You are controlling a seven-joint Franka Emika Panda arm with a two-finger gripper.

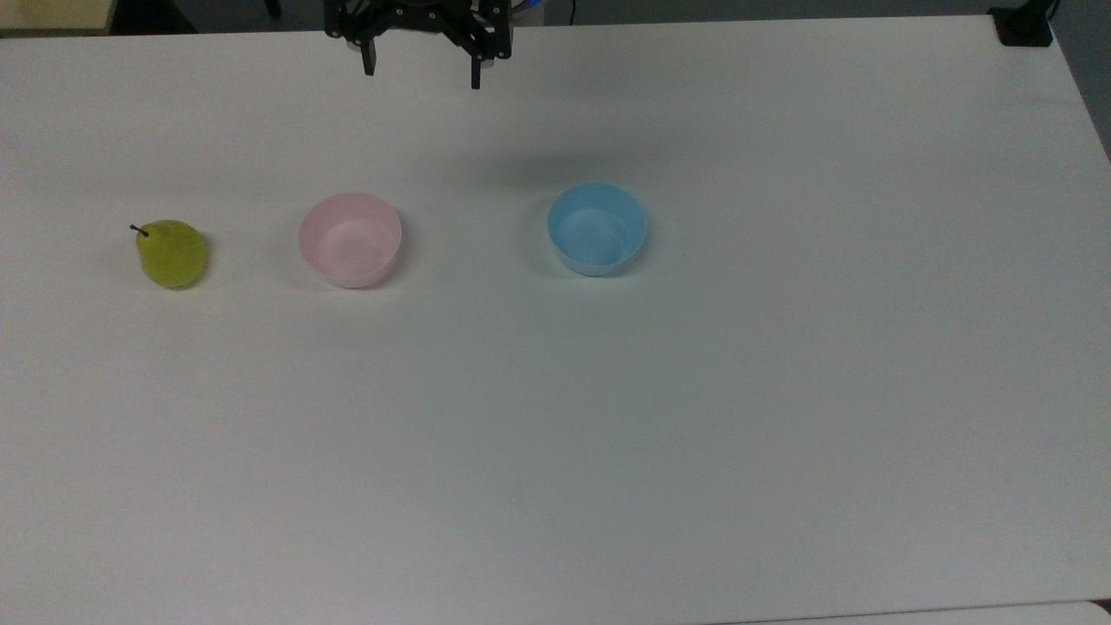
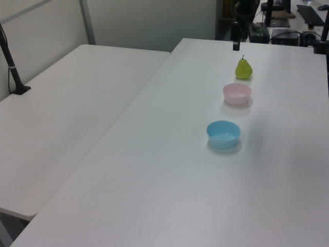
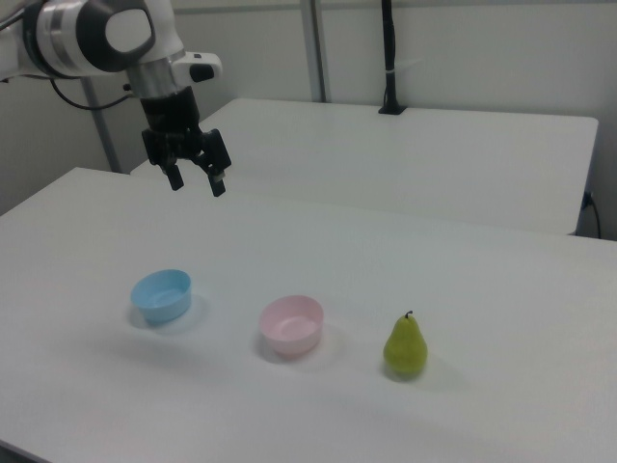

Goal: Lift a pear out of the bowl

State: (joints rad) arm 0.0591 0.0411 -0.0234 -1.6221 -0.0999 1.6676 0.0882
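Note:
The yellow-green pear (image 1: 172,253) (image 2: 243,68) (image 3: 406,348) stands upright on the white table, outside the bowls, at the top view's left. Beside it sits the pale pink bowl (image 1: 350,240) (image 2: 237,94) (image 3: 291,324), with nothing in it. My gripper (image 1: 420,71) (image 2: 235,42) (image 3: 197,182) hangs open and holds nothing, raised high above the table's far edge in the top view, well away from the pear and the pink bowl.
A light blue bowl (image 1: 597,228) (image 2: 223,134) (image 3: 162,294) sits to the pink bowl's right in the top view, with nothing inside. A second white table (image 2: 72,103) stands alongside. A dark post base (image 1: 1022,26) sits at the table's far right corner.

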